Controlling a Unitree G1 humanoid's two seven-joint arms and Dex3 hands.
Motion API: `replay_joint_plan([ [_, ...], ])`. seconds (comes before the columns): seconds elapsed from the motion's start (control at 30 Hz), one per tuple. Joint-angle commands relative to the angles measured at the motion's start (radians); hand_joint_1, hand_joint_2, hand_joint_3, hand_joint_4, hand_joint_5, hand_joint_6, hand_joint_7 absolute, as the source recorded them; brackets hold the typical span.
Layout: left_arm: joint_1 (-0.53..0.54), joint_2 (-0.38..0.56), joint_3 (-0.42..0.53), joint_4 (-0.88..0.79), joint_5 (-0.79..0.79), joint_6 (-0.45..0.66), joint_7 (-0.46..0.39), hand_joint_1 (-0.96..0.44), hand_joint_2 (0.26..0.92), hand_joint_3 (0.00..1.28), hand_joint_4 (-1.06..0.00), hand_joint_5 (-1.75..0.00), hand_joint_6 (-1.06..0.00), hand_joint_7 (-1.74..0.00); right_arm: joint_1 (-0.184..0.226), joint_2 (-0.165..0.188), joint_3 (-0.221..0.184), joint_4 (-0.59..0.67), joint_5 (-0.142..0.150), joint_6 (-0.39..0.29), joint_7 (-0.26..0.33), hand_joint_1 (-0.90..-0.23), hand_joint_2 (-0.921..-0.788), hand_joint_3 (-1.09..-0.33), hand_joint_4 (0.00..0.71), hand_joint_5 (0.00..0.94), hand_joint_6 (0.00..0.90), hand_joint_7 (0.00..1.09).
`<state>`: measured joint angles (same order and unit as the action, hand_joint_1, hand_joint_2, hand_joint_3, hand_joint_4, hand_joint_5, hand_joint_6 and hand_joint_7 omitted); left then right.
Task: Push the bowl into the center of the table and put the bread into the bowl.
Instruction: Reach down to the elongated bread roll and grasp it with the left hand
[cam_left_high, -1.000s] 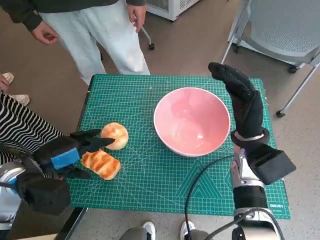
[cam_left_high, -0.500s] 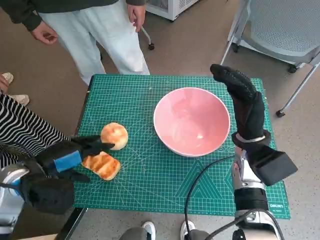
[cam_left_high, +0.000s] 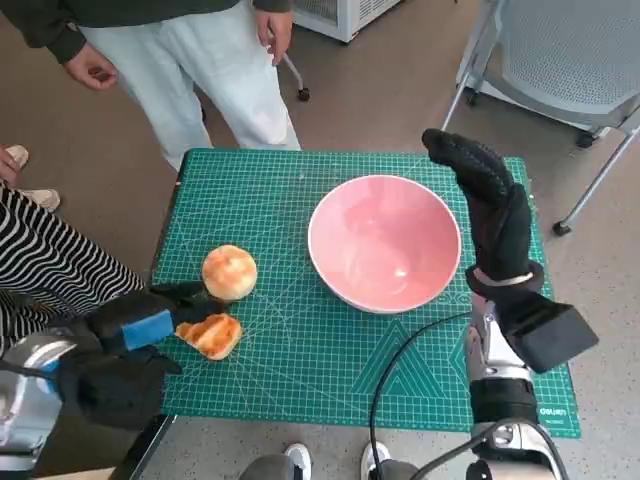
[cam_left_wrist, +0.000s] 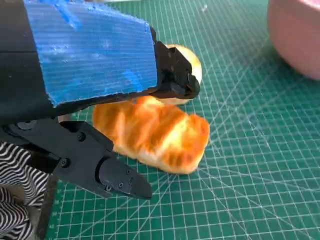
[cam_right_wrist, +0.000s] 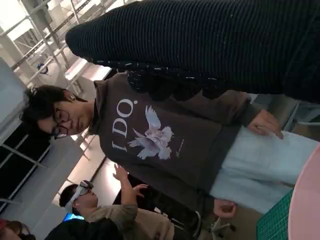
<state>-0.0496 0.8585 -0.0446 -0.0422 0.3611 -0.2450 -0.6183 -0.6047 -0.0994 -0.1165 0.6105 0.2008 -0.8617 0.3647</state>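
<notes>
Person's dark hoodie (cam_right_wrist: 165, 145) reads "I DO."; mat (cam_left_high: 300, 370) corner print unreadable

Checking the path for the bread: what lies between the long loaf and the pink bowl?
In the head view, only bare green cutting mat separates the long loaf from the pink bowl. The round bun sits off that line, farther from the robot than the loaf.

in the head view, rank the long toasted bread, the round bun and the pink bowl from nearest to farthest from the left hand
1. long toasted bread, right at the left hand, by its fingers.
2. round bun, just beyond the bread, toward the table's far side.
3. pink bowl, farthest, on the table's right half.
</notes>
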Motion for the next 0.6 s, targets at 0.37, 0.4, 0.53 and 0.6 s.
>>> replay_joint_plan([
  [0.37,-0.049,-0.042,-0.089,0.106,0.089,-0.022,0.08,-0.08,0.762,0.01,-0.36,-0.05,-0.4,-0.09,0.022,-0.01,-0.003,0.006,0.001,0.014,-0.001,-0.692,-0.921,-0.725,0.157,0.003,-0.001,0.61],
  [0.4,-0.054,-0.045,-0.094,0.116,0.099,-0.027,0.092,-0.08,0.765,0.01,-0.37,-0.05,-0.41,-0.09,0.022,-0.01,-0.003,0.007,0.002,0.015,0.0,-0.692,-0.921,-0.725,0.157,0.003,-0.001,0.61],
  [0.53,-0.064,-0.052,-0.11,0.139,0.13,-0.041,0.131,-0.05,0.779,0.01,-0.4,-0.05,-0.42,-0.1,0.021,-0.011,-0.002,0.007,0.005,0.017,0.003,-0.692,-0.921,-0.725,0.158,0.003,-0.001,0.61],
  [0.6,-0.07,-0.059,-0.12,0.152,0.158,-0.048,0.162,-0.05,0.788,0.02,-0.41,-0.06,-0.44,-0.11,0.02,-0.012,-0.002,0.007,0.007,0.018,0.005,-0.691,-0.921,-0.725,0.158,0.003,-0.001,0.61],
])
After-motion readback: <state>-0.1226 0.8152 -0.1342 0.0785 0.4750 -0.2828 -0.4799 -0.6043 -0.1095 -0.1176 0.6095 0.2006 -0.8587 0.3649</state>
